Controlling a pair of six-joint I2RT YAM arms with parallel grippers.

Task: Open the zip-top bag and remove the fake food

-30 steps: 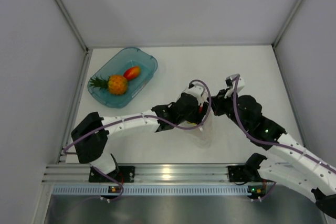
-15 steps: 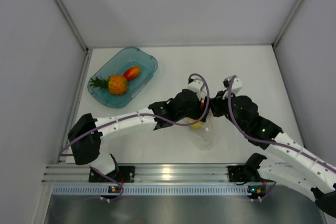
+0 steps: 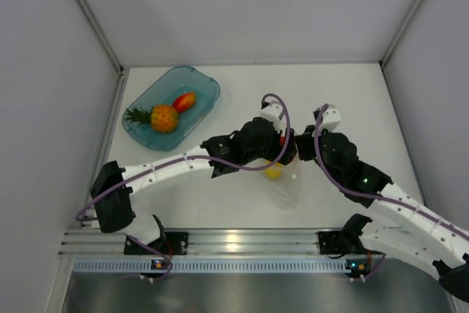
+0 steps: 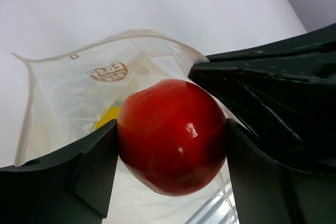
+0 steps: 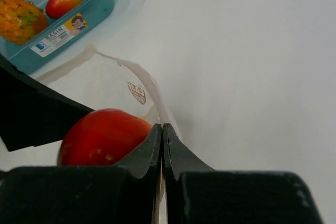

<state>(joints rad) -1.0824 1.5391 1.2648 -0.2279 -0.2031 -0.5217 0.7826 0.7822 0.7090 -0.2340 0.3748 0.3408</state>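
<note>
You see the left gripper (image 4: 173, 141) clamped on a red fruit (image 4: 169, 129), one finger on each side of it. The fruit sits at the open mouth of the bag (image 4: 63, 95), just above the film. The bag hangs above the table between the two wrists, mouth held apart. A lemon (image 4: 107, 119) rests inside the bag, behind the red fruit. The right gripper (image 5: 162, 136) has its fingers together, pinching the rim of the bag beside the red fruit. The tray (image 3: 208, 95) stands well apart from the bag, to its far left. It holds a pineapple (image 3: 163, 117) and a red-orange fruit (image 3: 184, 101).
</note>
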